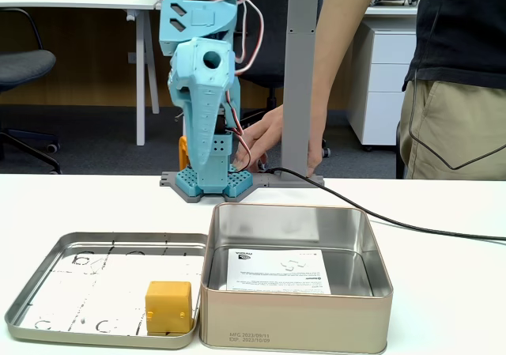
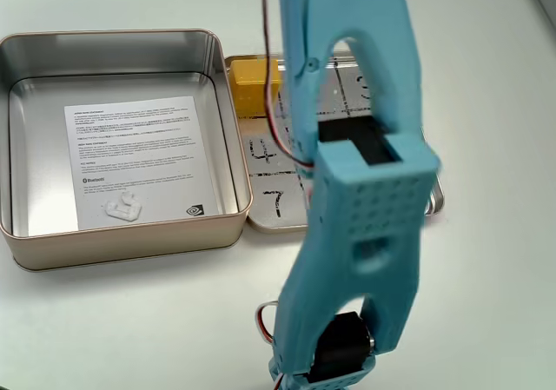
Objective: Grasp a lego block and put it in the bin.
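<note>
Starting at the left of a fixed view, the shallow lid-tray (image 1: 47, 292) sits on the white tabletop (image 1: 451, 292), and there's the lego block (image 1: 168, 307), parked in the tray's near right corner, tight against the wall of the bin (image 1: 292, 323). Nothing is gripping it, so by my read the grasp hasn't begun. Moving right, the bin stands touching the tray, open, and inside lies just the printed paper sheet (image 1: 277, 270) on its floor, no block, so the drop is all still to do. Behind, at the table's far edge, the blue arm (image 1: 207, 94) stands folded upright on its base, with a person's hand (image 1: 265, 137) just beside it and a black cable (image 1: 379, 217) trailing off right. The jaws aren't clearly visible in either fixed view, so whether they stand wide or narrow, I cannot tell.
</note>
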Robot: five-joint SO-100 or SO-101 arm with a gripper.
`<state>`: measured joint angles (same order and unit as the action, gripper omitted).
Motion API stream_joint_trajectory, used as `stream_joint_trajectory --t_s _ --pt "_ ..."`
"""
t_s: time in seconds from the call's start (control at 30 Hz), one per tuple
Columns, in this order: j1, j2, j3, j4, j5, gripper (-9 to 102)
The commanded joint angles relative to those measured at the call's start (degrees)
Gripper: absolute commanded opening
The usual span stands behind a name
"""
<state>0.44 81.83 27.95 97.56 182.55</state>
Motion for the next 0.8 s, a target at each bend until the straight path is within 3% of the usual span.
stream_joint_trajectory --t_s 0.0,0.23,0.47,0.77 --pt "-0.3 15.8 14.9 0.5 0.9 0" --pt "-3.5 28.2 38.7 -4.8 0.4 1" --pt "-4.7 27.3 41.7 -9.6 0.4 9" --pt "-2.3 30.8 51.5 -14.2 0.9 27"
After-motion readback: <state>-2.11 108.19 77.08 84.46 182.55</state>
